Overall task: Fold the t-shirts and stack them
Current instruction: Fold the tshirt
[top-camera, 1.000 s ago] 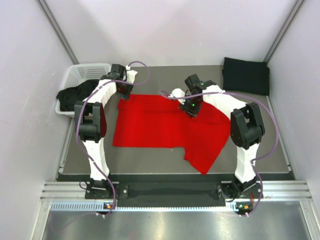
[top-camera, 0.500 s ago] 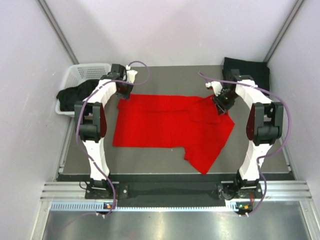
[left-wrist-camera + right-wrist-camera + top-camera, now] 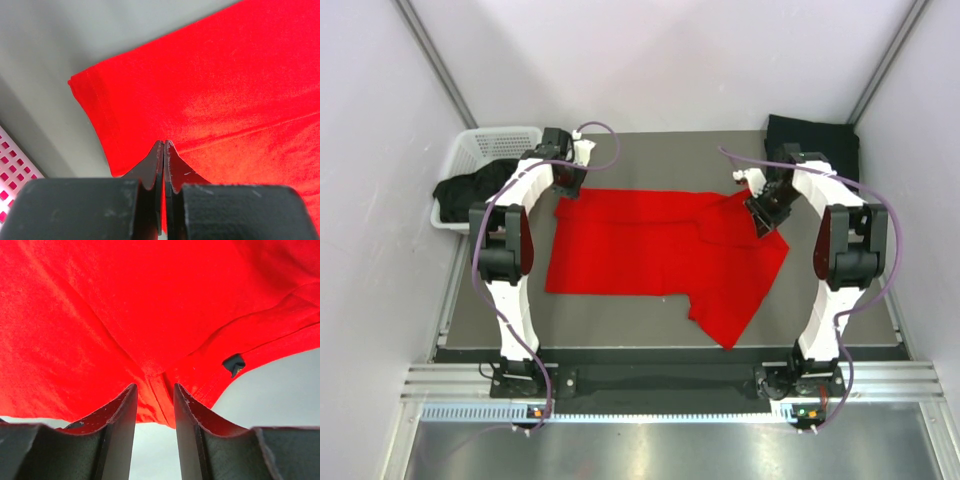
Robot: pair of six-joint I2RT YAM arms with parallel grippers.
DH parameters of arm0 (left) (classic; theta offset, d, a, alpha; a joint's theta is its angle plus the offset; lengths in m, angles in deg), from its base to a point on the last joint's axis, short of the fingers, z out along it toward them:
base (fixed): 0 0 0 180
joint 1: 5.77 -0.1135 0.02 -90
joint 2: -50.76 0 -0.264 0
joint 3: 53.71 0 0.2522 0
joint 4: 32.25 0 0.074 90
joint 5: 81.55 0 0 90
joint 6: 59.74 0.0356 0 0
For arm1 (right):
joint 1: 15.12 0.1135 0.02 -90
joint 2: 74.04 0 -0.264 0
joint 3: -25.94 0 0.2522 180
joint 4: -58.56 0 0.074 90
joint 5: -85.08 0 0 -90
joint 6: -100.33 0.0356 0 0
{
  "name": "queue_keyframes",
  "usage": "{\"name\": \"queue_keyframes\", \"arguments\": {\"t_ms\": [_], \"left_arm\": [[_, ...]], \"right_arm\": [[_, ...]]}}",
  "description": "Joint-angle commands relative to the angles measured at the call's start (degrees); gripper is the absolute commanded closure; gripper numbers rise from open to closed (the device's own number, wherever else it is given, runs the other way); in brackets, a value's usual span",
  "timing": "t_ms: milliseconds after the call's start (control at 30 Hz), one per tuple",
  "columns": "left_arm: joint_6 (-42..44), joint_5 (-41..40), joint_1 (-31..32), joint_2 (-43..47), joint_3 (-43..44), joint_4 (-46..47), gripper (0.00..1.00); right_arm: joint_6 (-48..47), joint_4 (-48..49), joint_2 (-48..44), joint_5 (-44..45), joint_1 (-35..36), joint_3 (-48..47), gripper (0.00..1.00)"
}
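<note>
Folding stage: red t-shirt (image 3: 640, 250) lying spread mid-frame in top view, far side and its sleeve already folded inward, lower part skewing toward lower right. Folded black t-shirt (image 3: 810, 150) sitting upper right, likely starting stack. Dark cloth (image 3: 465, 190) waiting in white lattice basket (image 3: 500, 140) upper left. Left gripper (image 3: 164, 143) pressed together, hovering above hemmed corner. Right gripper (image 3: 155, 387) standing part spread around puckered fold; gripping or not, cannot tell. Matte knit, soft creases, stitched hems.

Robot lab enclosure, plain white walls (image 3: 650, 60), aluminium frame rail (image 3: 670, 380), grey table (image 3: 650, 145)
</note>
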Motion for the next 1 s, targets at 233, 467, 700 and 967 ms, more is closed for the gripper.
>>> {"name": "queue_keyframes", "arguments": {"t_ms": [233, 467, 700, 967], "left_arm": [[1.09, -0.77, 0.62, 0.21, 1.37, 1.56, 0.99], [1.18, -1.30, 0.97, 0.47, 1.11, 1.56, 0.99], [1.53, -1.92, 1.58, 0.65, 0.49, 1.48, 0.99], [1.62, -1.92, 1.67, 0.74, 0.14, 1.74, 0.99]], "right_arm": [[-1.08, -1.56, 2.91, -1.93, -0.83, 2.02, 0.64], [-0.55, -1.03, 4.58, -2.37, -0.92, 0.62, 0.64], [-0.20, -0.77, 5.64, -3.60, -0.92, 0.00, 0.76], [-0.11, -0.15, 1.60, -2.81, -0.92, 1.32, 0.90]]}}
